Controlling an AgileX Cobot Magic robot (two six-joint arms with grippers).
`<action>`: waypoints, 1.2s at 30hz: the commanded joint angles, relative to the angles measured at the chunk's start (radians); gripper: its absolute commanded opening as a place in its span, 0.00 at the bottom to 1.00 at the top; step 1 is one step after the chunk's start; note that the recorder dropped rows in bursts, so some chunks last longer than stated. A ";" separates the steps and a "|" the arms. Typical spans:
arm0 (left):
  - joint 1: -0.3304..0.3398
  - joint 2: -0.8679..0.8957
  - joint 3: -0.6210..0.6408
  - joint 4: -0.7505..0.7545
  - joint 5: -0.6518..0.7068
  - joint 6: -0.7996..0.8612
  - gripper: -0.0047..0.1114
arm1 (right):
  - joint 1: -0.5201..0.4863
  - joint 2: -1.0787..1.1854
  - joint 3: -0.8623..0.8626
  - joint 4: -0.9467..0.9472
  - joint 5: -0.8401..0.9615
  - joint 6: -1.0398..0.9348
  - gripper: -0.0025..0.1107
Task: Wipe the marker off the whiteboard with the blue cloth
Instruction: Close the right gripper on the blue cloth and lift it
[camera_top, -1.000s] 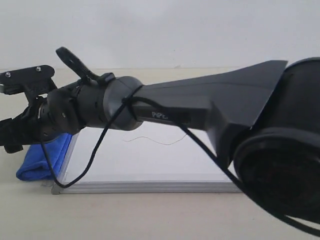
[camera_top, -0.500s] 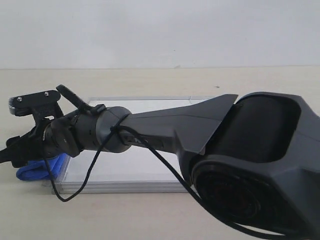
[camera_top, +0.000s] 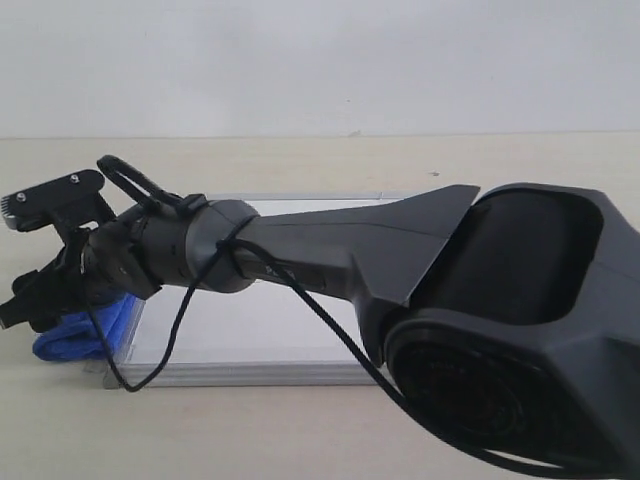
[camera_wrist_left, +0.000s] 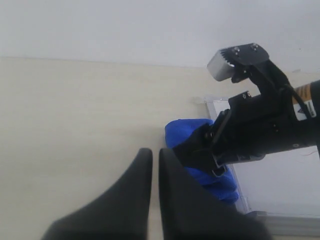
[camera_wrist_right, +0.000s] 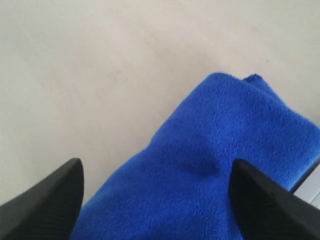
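Note:
The blue cloth (camera_top: 68, 338) lies bunched on the table against the left edge of the whiteboard (camera_top: 250, 325). My right arm reaches across the board, and the right gripper (camera_top: 12, 265) stands open at the cloth. In the right wrist view the cloth (camera_wrist_right: 215, 160) fills the gap of the right gripper (camera_wrist_right: 155, 175), both fingertips wide apart. The left wrist view shows both fingers of the right gripper (camera_wrist_left: 200, 107) low at the cloth (camera_wrist_left: 222, 182). The left gripper (camera_wrist_left: 155, 152) is shut and empty, over bare table short of the cloth. The arm hides the marker line.
A beige tabletop (camera_top: 300, 430) surrounds the board, with a plain white wall (camera_top: 320, 60) behind. The right arm's thick black forearm (camera_top: 330, 250) and its loose cable (camera_top: 175, 335) hang over the board. The board's silver frame (camera_wrist_left: 280, 220) shows in the left wrist view.
The right arm has dropped lower and swung over the board, covering the marker line seen a second ago. Its open gripper has come down around the cloth.

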 joint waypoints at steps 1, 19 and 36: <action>0.001 -0.003 0.004 0.003 -0.011 0.000 0.08 | 0.001 -0.020 -0.048 -0.077 0.067 0.005 0.66; 0.001 -0.003 0.004 0.003 -0.011 0.000 0.08 | 0.022 0.013 -0.055 -0.321 0.134 0.460 0.66; 0.001 -0.003 0.004 0.003 -0.011 0.000 0.08 | 0.030 0.064 -0.055 -0.301 0.152 0.546 0.65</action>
